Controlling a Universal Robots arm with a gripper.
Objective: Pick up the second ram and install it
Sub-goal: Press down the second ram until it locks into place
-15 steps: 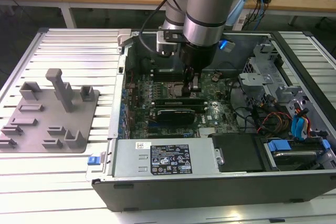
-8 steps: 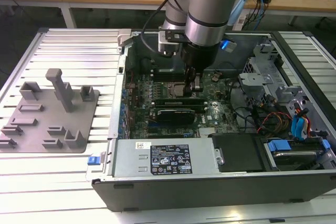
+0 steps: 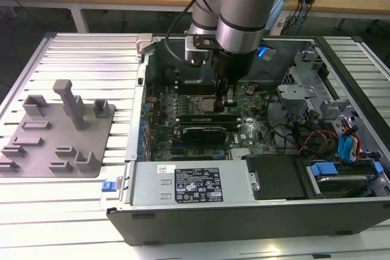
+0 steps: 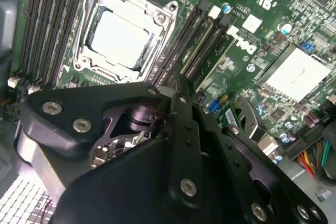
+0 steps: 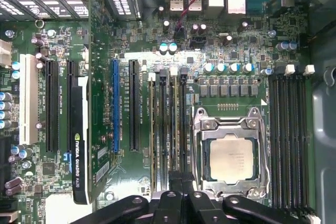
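Observation:
Two narrow green ram sticks stand edge-up in the slots beside the CPU socket [image 5: 231,156]. The second ram [image 5: 170,129], the stick nearer the socket, also shows in the exterior view [image 3: 206,115] and in the second wrist view [image 4: 209,50]. My gripper [image 3: 226,100] is down inside the open computer case, at the end of these slots that lies toward the exterior view's right. Its black fingers are together, with the gripper [image 5: 181,179] right over the stick's end. The gripper [image 4: 178,85] hides part of the stick, so contact with the stick cannot be judged.
A black expansion card [image 5: 79,140] stands in a slot further from the socket. Several bare memory slots [image 5: 289,140] lie on the socket's other side. The grey fixture plate [image 3: 61,132] sits on the table at the exterior view's left. Drive cage and cables [image 3: 323,120] crowd the case's right.

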